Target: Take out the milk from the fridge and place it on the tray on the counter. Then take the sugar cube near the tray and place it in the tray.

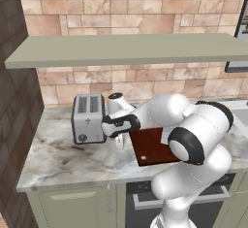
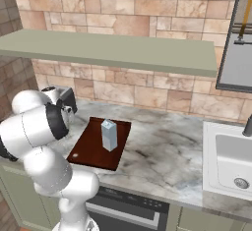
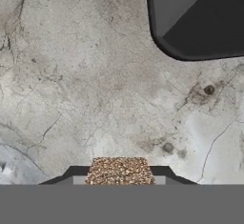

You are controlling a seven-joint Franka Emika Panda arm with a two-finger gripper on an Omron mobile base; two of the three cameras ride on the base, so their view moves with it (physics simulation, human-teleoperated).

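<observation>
My claw (image 3: 119, 180) is clamped on the sugar cube (image 3: 119, 170) — in the hand view the speckled tan block sits square between the two dark tips at 6 o'clock, over bare marble counter (image 3: 71, 75). The dark curved foot of the toaster (image 3: 200, 23) fills the 1 o'clock corner there, so I am working right beside it.

From the left base view the claw (image 1: 118, 137) hangs low between the toaster (image 1: 88, 118) and the tray (image 1: 152, 147). What the next move turns on, as I judge it: the tray lies at about 3 o'clock from the claw, just beside it, its long side running away toward the wall. A short carry that way should put the cube over the board.

The milk (image 2: 109, 134) already stands upright on the tray (image 2: 93, 151) in the right base view, a little past the middle, so I'd aim for the bare near half and keep off the carton.

Hard to read: my own forearm and elbow cover much of the tray in the left view, and the shoulder hides the claw in the right view. Whether the cube is clear of the counter yet I cannot tell.
</observation>
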